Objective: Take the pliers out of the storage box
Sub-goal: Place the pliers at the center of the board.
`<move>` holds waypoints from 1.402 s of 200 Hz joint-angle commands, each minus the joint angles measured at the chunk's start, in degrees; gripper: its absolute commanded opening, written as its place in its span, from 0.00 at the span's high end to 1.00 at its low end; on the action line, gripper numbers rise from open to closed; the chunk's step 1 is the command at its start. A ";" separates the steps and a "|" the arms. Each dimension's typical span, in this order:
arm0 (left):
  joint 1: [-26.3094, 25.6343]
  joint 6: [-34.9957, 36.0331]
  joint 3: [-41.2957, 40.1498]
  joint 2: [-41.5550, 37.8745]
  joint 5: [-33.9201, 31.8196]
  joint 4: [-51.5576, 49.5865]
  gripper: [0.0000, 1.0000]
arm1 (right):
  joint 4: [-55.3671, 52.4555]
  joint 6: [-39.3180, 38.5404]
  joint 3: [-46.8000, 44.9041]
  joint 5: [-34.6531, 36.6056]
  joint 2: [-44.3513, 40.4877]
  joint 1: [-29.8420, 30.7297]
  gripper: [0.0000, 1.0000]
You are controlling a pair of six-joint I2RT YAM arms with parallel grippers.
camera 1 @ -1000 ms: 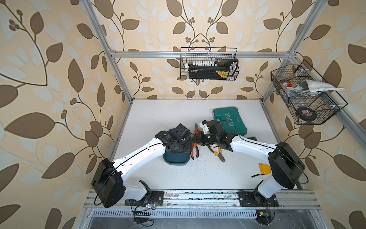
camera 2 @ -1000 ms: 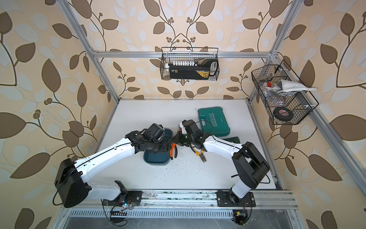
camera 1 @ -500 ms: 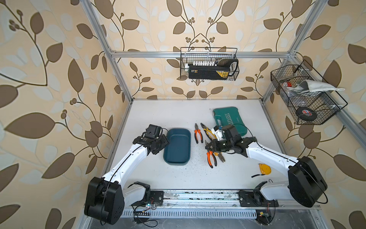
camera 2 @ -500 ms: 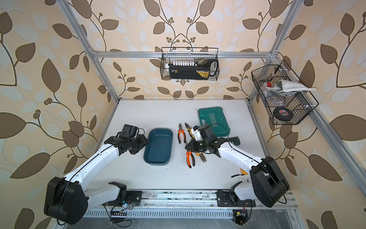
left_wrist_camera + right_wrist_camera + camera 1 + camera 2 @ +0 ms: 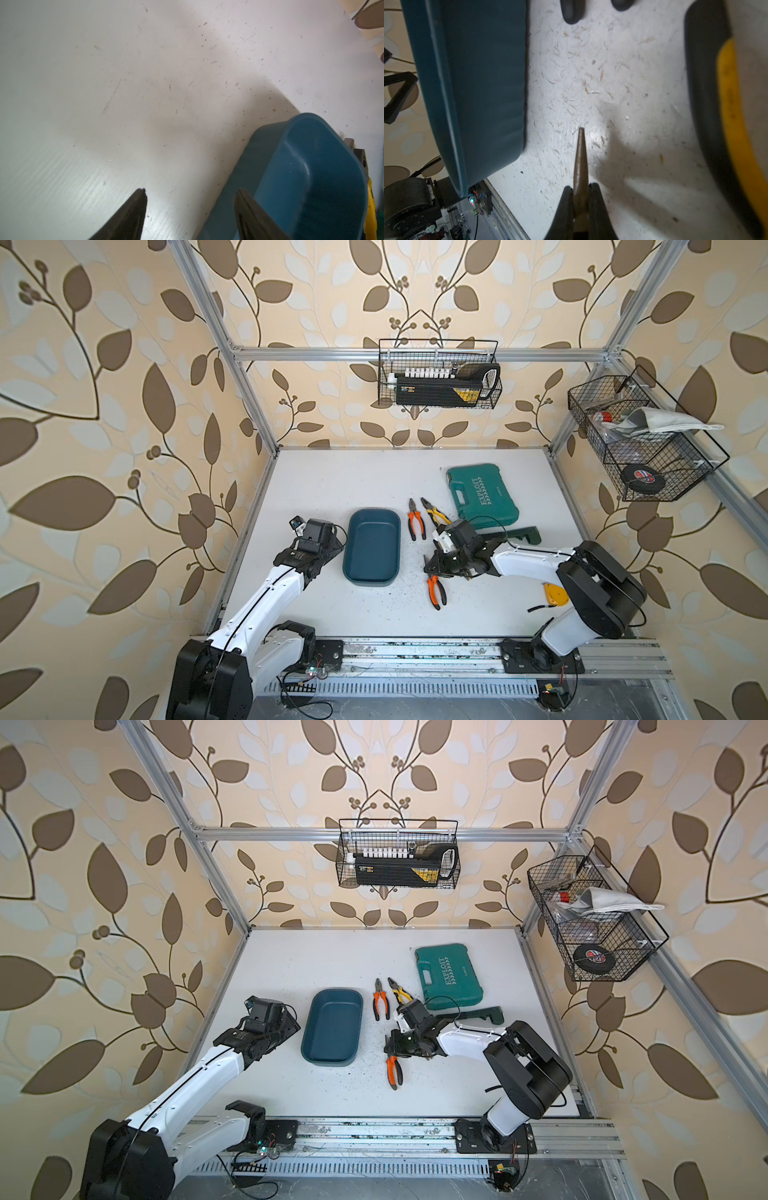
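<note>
Now the box (image 5: 372, 547) is empty. The right gripper (image 5: 581, 194) is clenched on the orange pliers (image 5: 432, 587), low on the table (image 5: 365, 489) beside it; the left gripper (image 5: 191, 191) is released. Next, probably: let go, lift away.

Dark teal storage box (image 5: 332, 1029) on white desk (image 5: 311, 957), left tool (image 5: 291, 1029) just beside its left wall, orange-handled pliers (image 5: 381, 1004) and yellow-handled pliers (image 5: 400, 995) side by side to its right, right tool (image 5: 392, 1048) over the head of second orange-handled pliers (image 5: 395, 1073), green case (image 5: 449, 975) behind.
</note>
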 commanded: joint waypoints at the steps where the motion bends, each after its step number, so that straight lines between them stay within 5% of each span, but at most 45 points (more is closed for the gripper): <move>1: -0.14 1.92 -0.47 -0.20 -0.96 1.77 0.30 | 6.82 3.20 0.89 0.63 1.61 0.77 1.00; 81: -0.13 2.93 3.92 8.43 0.26 -0.44 0.29 | 6.74 2.85 4.58 1.46 5.12 1.05 1.00; 203: -0.12 3.33 3.47 8.51 1.71 0.97 0.28 | -1.27 -1.13 8.69 9.28 9.16 1.13 1.00; 256: -0.14 3.51 3.54 8.77 2.59 1.07 0.28 | -7.97 -3.43 10.93 12.64 11.34 1.13 0.88; 280: -0.14 3.63 3.46 8.45 2.54 0.95 0.28 | -8.06 -3.96 10.64 12.70 10.85 1.30 0.68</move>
